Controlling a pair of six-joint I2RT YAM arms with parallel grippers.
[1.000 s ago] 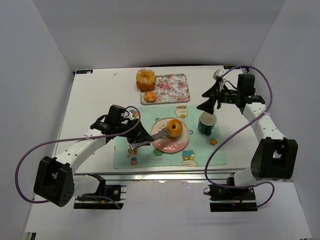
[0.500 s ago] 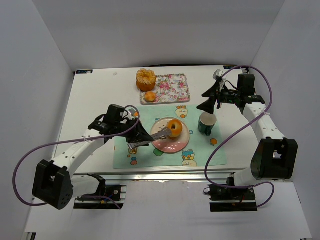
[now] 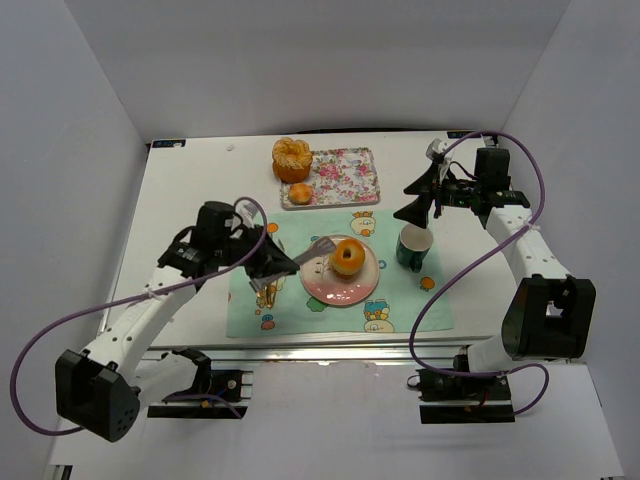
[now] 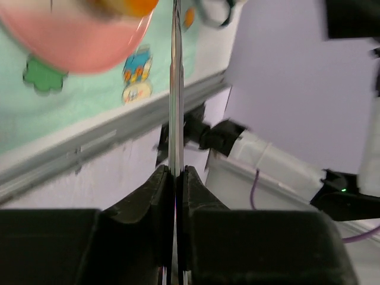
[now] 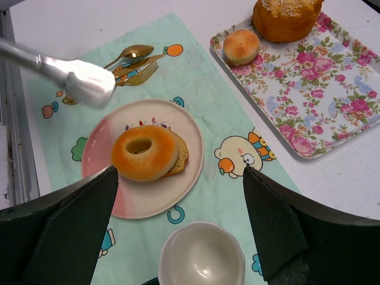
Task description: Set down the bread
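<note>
A bagel-shaped bread [image 3: 348, 257] lies on a slice on the pink plate [image 3: 318, 286], and it also shows in the right wrist view [image 5: 144, 152]. My left gripper [image 3: 263, 263] is shut on silver tongs [image 3: 318, 247]. The tongs' tip hangs just left of the bagel, apart from it [image 5: 89, 83]. In the left wrist view the fingers [image 4: 151, 190] pinch the tongs [image 4: 176, 89] edge-on, with the plate [image 4: 71, 44] at top left. My right gripper [image 3: 412, 205] hovers open and empty above the cup; its jaws stand wide apart [image 5: 180, 172].
A green cup [image 3: 414, 245] with a white inside [image 5: 202, 255] stands right of the plate on the teal placemat [image 3: 400, 300]. A floral tray [image 3: 345, 175] at the back holds a large bun [image 3: 291, 158] and a small roll [image 3: 300, 192]. A gold spoon [image 5: 127, 53] and fork [image 5: 139, 74] lie on the mat.
My left arm has drawn back to the left, and the tongs have come off the bagel. The bagel stays on the plate. The right arm has not moved.
</note>
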